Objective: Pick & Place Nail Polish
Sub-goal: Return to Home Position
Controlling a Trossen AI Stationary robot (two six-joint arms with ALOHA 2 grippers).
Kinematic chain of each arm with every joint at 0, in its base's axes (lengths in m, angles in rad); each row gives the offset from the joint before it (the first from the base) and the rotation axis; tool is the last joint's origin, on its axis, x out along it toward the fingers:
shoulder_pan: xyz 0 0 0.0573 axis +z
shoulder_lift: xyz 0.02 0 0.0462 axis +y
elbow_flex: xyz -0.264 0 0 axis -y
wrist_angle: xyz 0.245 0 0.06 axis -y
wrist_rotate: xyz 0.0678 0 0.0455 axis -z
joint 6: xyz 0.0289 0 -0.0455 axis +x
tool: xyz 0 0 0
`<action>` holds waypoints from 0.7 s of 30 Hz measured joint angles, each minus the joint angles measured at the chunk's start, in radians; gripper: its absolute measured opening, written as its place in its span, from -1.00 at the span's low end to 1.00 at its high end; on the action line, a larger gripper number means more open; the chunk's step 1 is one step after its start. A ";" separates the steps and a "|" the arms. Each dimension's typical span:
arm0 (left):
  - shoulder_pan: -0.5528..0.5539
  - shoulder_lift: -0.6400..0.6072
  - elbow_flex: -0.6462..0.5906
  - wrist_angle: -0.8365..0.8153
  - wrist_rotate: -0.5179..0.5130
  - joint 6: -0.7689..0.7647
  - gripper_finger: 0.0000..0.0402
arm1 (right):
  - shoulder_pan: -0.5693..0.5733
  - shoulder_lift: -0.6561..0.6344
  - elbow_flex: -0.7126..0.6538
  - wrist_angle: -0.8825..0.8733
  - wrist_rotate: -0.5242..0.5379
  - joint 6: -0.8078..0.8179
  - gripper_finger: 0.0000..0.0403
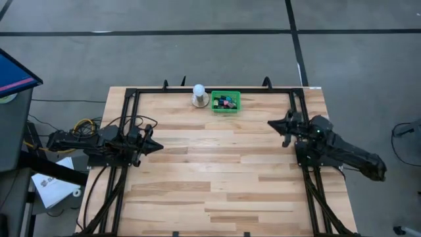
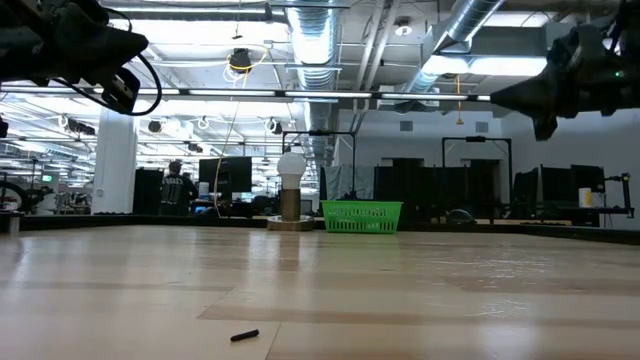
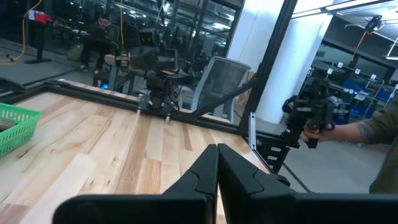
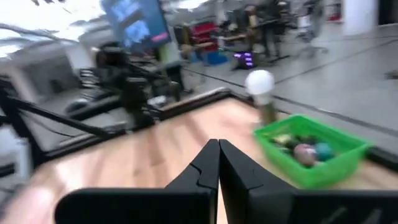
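Note:
Several tiny nail polish bottles (image 1: 225, 101) lie in a small green tray (image 1: 235, 109) at the table's far edge; they also show in the right wrist view (image 4: 303, 152). My left gripper (image 1: 158, 146) is shut and empty above the table's left side. My right gripper (image 1: 271, 123) is shut and empty above the table's right side, pointing toward the tray. Both are held well above the tabletop.
A white dome-topped object on a round base (image 1: 199, 95) stands just left of the tray. A small dark item (image 2: 244, 336) lies on the wood near the front edge. A black frame (image 1: 217, 91) borders the table. A person's arm (image 3: 373, 127) shows beyond the table.

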 joint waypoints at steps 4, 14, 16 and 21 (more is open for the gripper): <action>0.000 0.001 0.000 0.002 0.000 0.000 -1.00 | 0.081 -0.006 -0.077 0.098 0.000 0.058 -1.00; 0.000 0.012 0.000 0.012 0.000 0.000 -1.00 | 0.195 -0.003 -0.079 0.101 0.048 -0.038 -1.00; 0.000 0.016 0.000 0.011 0.000 0.000 -1.00 | 0.205 -0.003 -0.079 0.100 0.048 -0.046 -1.00; 0.000 0.015 0.000 0.014 0.000 0.000 -1.00 | 0.204 -0.003 -0.080 0.100 0.048 -0.047 -1.00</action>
